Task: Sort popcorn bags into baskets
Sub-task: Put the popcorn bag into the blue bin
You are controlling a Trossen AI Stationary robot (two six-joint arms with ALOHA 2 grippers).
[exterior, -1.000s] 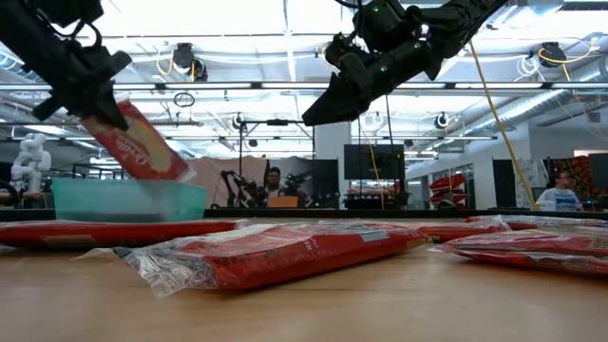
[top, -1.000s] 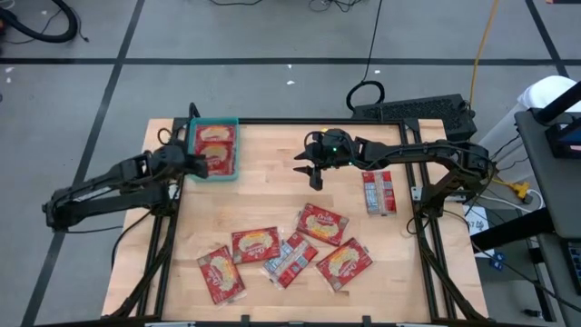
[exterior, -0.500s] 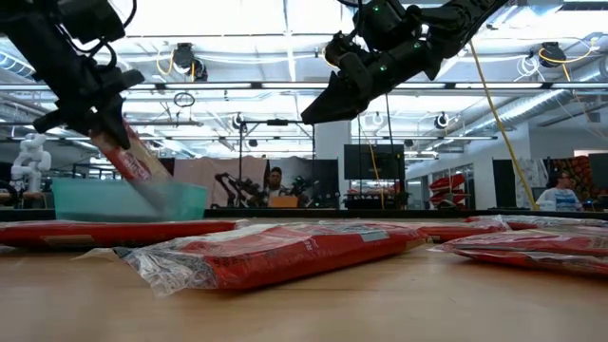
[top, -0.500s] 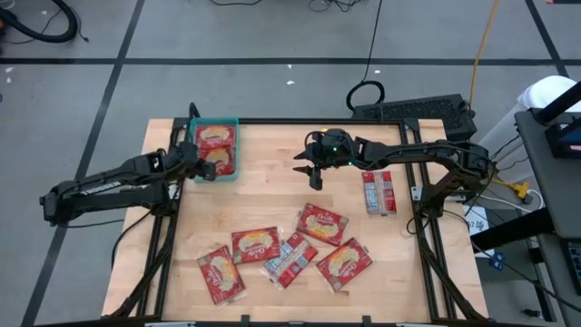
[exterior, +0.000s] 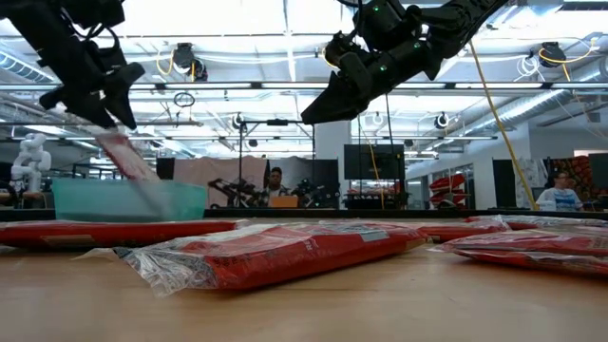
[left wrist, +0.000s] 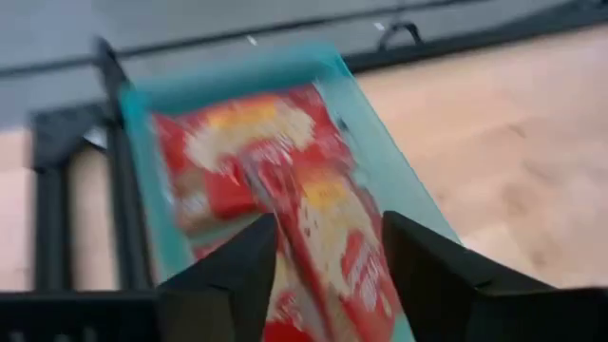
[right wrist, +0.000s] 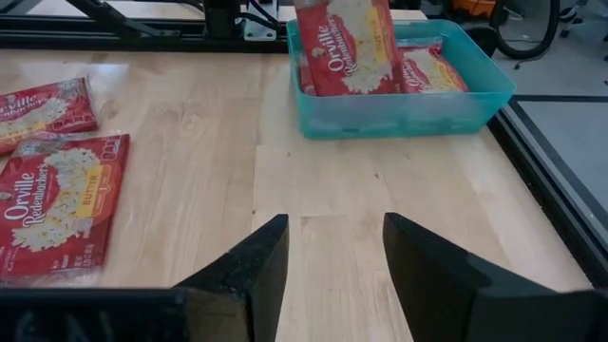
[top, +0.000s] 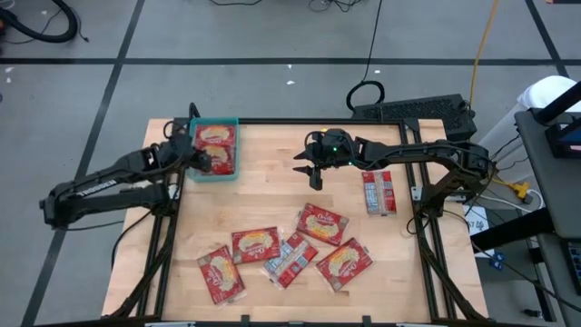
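On the table: a pale wooden table top (top: 263, 173) framed in black rails is seen from above, with both dark arms reaching over it.
Left arm: it is stretched from the left edge to the far-left corner.
Right arm: it is reached from the right edge toward the far middle of the table.
Basket: a shallow rectangular teal-green plastic tray (top: 235, 148) is set at the far-left corner; red popcorn packets are lying flat inside it.
Loose bags: four flat red popcorn bags with yellow-cream ovals (top: 254, 243) are scattered near the front edge, around one silvery white-and-blue bag (top: 289, 259); another bag (top: 379, 192) is lying apart by the right rail.
Dropped bag: a red popcorn packet (right wrist: 343, 45) is caught tilted above the tray's near end, its lower edge inside the tray.
Left gripper (top: 201, 158): it is held over the tray with its fingers spread, the tilted packet between them.
Right gripper (top: 314, 174): it is hung above bare wood, fingers parted, nothing held.
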